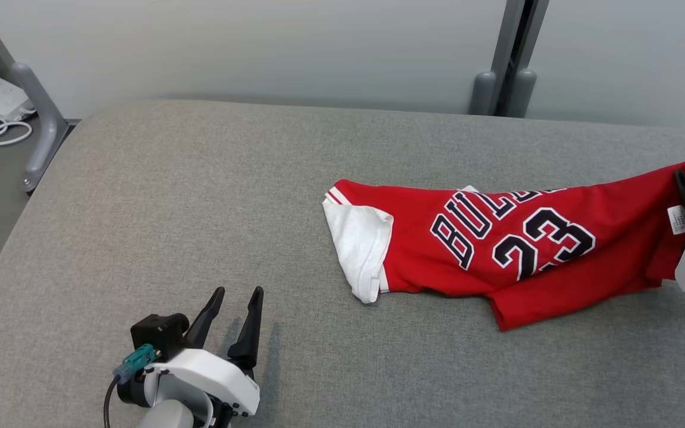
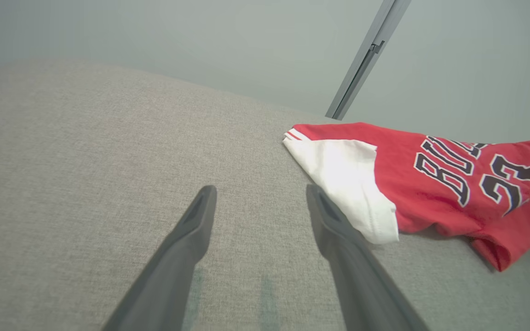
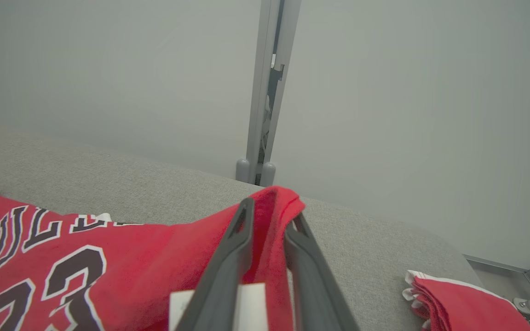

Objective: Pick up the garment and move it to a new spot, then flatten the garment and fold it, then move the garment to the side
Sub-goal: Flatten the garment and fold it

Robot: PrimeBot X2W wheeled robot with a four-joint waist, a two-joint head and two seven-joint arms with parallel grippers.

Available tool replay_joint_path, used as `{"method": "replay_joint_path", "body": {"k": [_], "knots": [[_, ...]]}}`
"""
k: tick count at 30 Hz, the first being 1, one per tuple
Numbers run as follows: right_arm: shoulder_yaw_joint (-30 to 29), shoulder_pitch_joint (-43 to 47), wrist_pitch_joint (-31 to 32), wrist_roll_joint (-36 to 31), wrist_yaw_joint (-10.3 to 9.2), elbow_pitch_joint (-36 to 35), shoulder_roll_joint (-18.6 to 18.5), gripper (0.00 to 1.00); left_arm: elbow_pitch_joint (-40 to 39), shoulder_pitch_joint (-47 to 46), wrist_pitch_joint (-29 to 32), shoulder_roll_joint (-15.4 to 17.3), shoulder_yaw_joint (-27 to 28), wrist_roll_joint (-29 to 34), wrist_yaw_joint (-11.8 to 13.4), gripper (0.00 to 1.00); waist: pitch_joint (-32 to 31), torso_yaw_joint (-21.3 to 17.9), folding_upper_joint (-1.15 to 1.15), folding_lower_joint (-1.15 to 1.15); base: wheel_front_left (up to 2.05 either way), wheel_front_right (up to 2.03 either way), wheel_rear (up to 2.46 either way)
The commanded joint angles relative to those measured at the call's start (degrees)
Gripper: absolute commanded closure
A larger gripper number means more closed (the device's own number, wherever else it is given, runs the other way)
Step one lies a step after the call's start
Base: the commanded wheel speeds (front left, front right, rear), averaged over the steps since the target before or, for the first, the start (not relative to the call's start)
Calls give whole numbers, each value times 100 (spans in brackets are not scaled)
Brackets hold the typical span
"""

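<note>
Grey upholstered bench (image 1: 200,208) before a pale wall: a red jersey (image 1: 497,261), numbered 23, is laid crumpled right of centre, its white sleeve (image 1: 357,244) turned toward the middle. Its far hem corner is raised between the jaws of the right gripper (image 3: 272,214), which are set narrowly apart around bunched cloth; whether it is pinched or merely draped cannot be told. The left gripper (image 1: 238,291) is held released, well apart from the jersey. The fabric is judged light, limp and slippery, liable to sag and drag; a hold is best taken at two hem or shoulder corners, through both layers.
</note>
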Motion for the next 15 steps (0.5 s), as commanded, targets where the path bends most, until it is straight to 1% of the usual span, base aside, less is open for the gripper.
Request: {"method": "replay_joint_path", "body": {"k": [1,3,5,10,11,12,15], "knots": [[68,-175,-78,-166,-2,296,30,0,-27,-129,-3,24,-32,-24,-7,0,102,66,0,0,0,0,0],[214,-383,-142,-418,-2,606,112,0,-20,-161,-3,27,-83,-57,-7,0,138,89,0,0,0,0,0],[257,-534,-189,-535,-2,843,231,0,-16,-180,-3,28,-125,-106,-7,0,150,88,0,0,0,0,0],[247,-697,-250,-781,-2,1063,375,0,2,-197,-3,24,-146,-112,-7,0,90,12,0,0,0,0,0],[139,-691,-258,-949,-2,805,439,0,-12,-186,-3,24,-127,-108,-7,0,37,-49,0,0,0,0,0],[139,-691,-258,-949,-2,805,439,0,-12,-186,-3,24,-127,-108,-7,0,37,-49,0,0,0,0,0],[-144,-346,-244,-1051,-2,255,569,0,-54,-138,-3,27,-70,-75,-7,0,-54,-154,0,0,0,0,0]]}}
